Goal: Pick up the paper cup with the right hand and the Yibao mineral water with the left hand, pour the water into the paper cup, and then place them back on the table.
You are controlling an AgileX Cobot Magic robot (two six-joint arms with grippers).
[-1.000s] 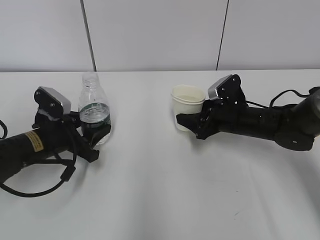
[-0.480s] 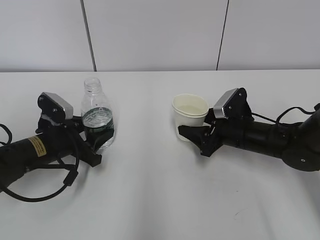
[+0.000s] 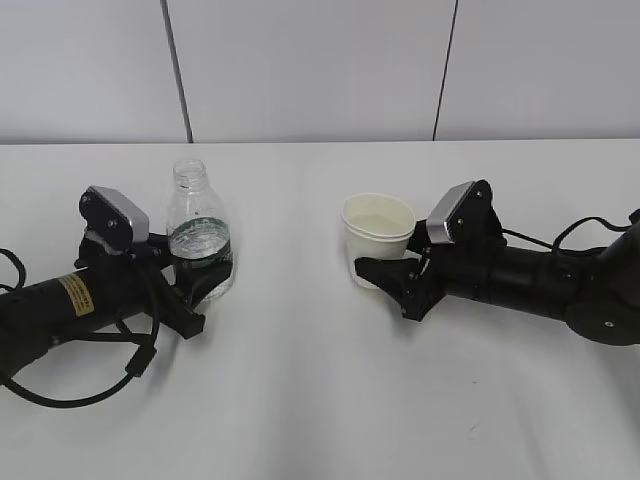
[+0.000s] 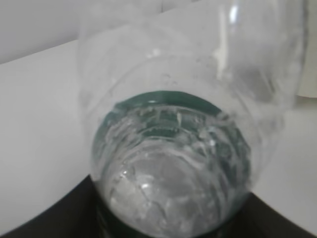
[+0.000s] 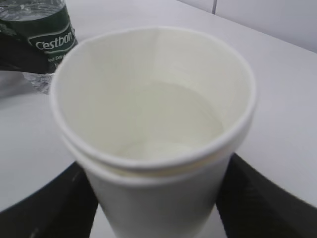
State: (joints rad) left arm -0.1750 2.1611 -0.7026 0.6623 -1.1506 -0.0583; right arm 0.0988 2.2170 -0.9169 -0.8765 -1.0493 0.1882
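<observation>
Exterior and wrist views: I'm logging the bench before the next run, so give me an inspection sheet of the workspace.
Surface: white table, a few tiny dark specks, no spill seen.
Job's things: water bottle upright, capless, partly filled; paper cup upright with liquid inside, as the right wrist view shows.
Clutter: nothing seen.
Grippers: left gripper has its jaws around the bottle's green label; right gripper has its jaws around the lower part of the cup. Both arms lie low over the table.
Cables: black cable loops on the table by the left arm; another arches behind the right arm.
Surroundings: plain pale wall panels with dark seams.
</observation>
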